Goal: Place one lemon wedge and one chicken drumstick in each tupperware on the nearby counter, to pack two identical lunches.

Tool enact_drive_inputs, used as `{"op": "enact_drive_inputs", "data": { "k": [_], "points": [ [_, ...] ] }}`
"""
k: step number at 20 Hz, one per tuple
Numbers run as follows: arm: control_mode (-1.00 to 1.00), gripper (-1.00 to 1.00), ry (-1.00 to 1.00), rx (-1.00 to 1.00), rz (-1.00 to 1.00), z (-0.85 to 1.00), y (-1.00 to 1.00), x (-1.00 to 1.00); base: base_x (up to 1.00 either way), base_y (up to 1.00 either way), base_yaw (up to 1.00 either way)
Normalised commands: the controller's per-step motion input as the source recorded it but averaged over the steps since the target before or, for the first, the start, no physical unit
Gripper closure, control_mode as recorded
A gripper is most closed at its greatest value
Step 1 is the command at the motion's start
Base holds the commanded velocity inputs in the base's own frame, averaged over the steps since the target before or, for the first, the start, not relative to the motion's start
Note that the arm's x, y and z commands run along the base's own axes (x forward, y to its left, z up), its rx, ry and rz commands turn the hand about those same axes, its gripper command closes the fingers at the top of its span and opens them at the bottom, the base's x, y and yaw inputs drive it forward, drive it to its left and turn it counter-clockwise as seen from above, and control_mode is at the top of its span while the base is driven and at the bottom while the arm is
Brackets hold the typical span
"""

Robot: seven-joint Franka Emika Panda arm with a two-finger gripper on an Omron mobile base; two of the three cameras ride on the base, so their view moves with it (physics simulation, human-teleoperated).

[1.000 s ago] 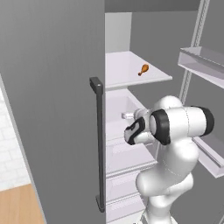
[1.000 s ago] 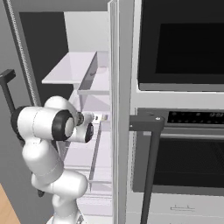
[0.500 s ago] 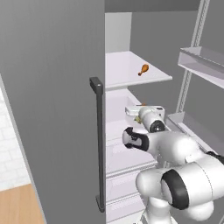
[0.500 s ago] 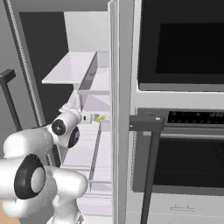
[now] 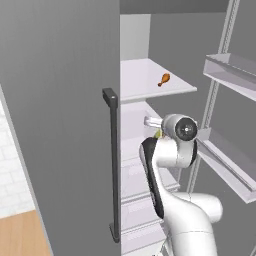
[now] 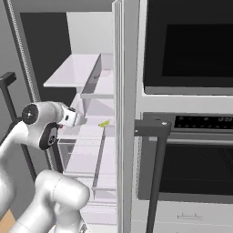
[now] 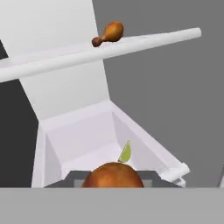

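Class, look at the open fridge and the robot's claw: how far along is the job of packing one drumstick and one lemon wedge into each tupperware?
Nothing looks packed yet; no tupperware is in sight. In hand: the hand view shows an orange-brown drumstick right at the claw, apparently gripped. Left: another drumstick lies on the upper fridge shelf, and a lemon wedge lies on a lower shelf. So it seems an early stage, with every item yet to reach a container.

Hand view: near drumstick (image 7: 113, 175) was cut off by the bottom band, only its rounded top showed, so grip contact couldn't be confirmed. Lemon wedge (image 7: 125, 152) was partly hidden behind it. Left base view: wedge (image 5: 157, 134) mostly blocked by the arm, centre frame.
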Motion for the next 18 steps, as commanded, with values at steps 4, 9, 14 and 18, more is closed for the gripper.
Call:
{"op": "enact_drive_inputs", "data": {
  "k": [4,9,14,18],
  "points": [
    [-1.00,1.00,0.70,0.07,0.00,0.21,0.53,-1.00,0.00,0.00,0.00],
    [1.00,1.00,0.26,0.02,0.00,0.00,0.20,-0.40,-0.60,0.25,-0.01],
    [1.00,1.00,0.00,0.00,0.00,0.00,0.00,0.00,-1.00,-0.07,-0.40],
    [1.00,1.00,0.00,0.00,0.00,0.00,0.00,0.00,-0.95,-0.58,-0.55]
  ]
}}
